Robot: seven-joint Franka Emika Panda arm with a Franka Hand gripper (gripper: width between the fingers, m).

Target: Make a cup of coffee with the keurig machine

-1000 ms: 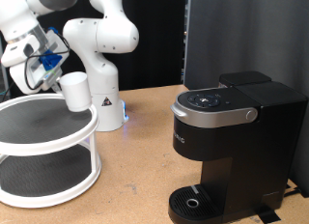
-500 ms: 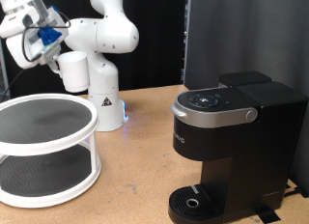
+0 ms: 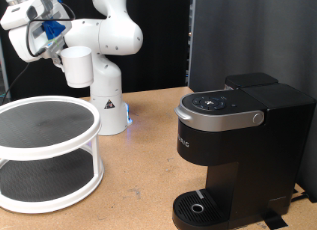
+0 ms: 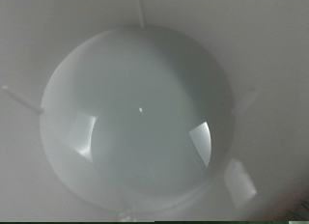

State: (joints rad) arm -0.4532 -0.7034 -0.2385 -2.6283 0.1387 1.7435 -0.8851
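The step in hand looks like carrying the cup to the brewer. In the exterior view the end effector (image 3: 50,47) sits in the upper left of the frame with the white cup (image 3: 76,65) hanging at its side, clear of everything below. The wrist view is almost wholly filled by the cup's pale round interior (image 4: 140,118), so the cup is plainly at the fingers, but neither view shows the fingers themselves closing on it, and I cannot tell how far they are spread.

The keurig machine (image 3: 238,141) stands on the wooden table (image 3: 149,151) at the right of the frame, lid down, its round drip tray (image 3: 203,207) bare at the bottom. The two-tier white rack (image 3: 45,151) at lower left has nothing on its top tier. By my reading, the cup has to cross from upper left to lower right and come down upright on that tray.

Against a second ago, the cup was just above the rack's top tier; it is now higher and further from it.
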